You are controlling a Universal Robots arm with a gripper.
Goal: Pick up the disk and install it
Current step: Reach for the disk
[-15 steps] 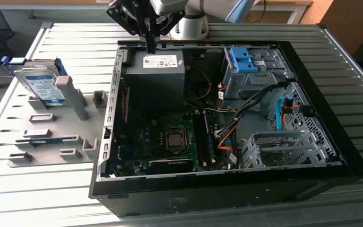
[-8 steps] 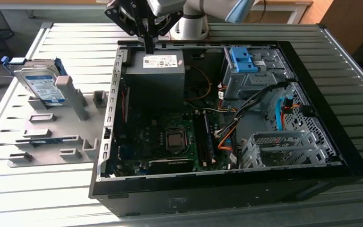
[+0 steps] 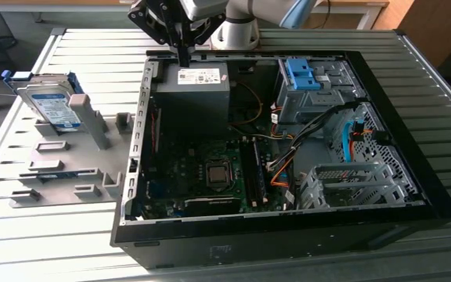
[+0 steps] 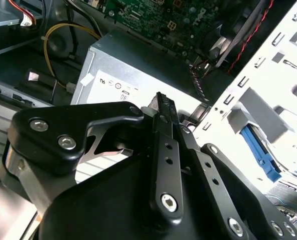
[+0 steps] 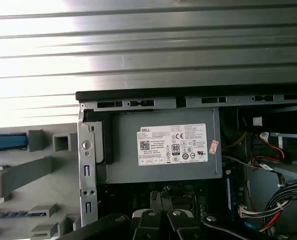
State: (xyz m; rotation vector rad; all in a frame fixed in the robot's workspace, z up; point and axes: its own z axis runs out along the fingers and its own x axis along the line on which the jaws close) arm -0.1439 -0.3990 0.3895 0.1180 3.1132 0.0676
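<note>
Gripper (image 3: 185, 59) (closed, empty) hovers over the power supply (image 3: 190, 100); one disk (image 3: 53, 107) stands apart.

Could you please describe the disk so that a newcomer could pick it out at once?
Beside the open black computer case, on the exterior view's left, lies a grey fixture plate. At its far end the disk stands on edge, leaning. It is the silver drive with a white-and-blue label and blue bracket, unlike the grey stands around it.
</note>
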